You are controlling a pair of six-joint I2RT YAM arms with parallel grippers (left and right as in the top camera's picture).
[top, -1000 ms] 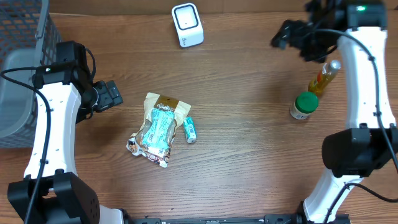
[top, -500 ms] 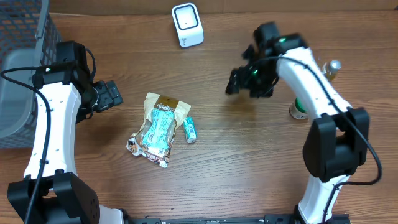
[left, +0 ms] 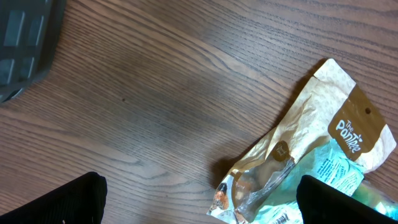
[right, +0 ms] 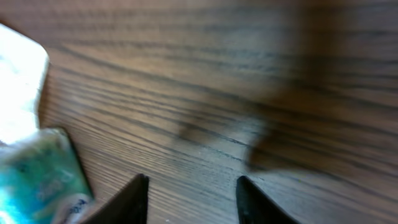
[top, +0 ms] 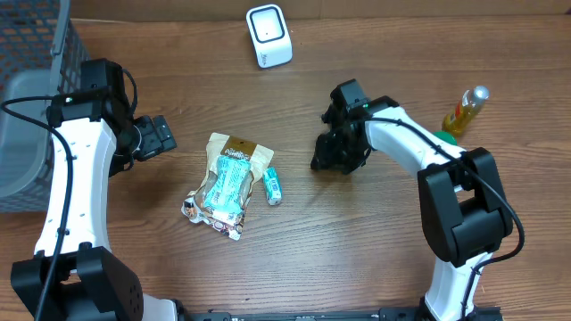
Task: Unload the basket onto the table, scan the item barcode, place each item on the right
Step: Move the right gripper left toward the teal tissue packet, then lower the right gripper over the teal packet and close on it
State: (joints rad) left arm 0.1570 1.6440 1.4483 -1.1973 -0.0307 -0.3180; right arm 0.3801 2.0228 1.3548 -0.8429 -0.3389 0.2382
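A brown and teal snack bag (top: 227,181) lies flat on the table, left of centre, with a small teal tube (top: 273,185) at its right edge. The white scanner (top: 268,36) stands at the far edge. My left gripper (top: 161,135) hovers left of the bag, wide open and empty; in the left wrist view the bag (left: 311,143) lies ahead of it (left: 205,211), to the right. My right gripper (top: 326,159) is low over bare wood, right of the tube. In the blurred right wrist view its fingers (right: 134,199) stand narrowly apart with only wood between, and the tube (right: 43,180) is at the left.
A grey plastic basket (top: 36,107) fills the far left. A yellow bottle (top: 466,109) stands at the right, with a green-lidded jar (top: 439,139) partly hidden behind my right arm. Bare wood lies between the bag and the scanner.
My right arm has swung from the far right corner to the table's middle and come down beside the tube, its jaws narrowing. The left arm, bag and tube have not moved.
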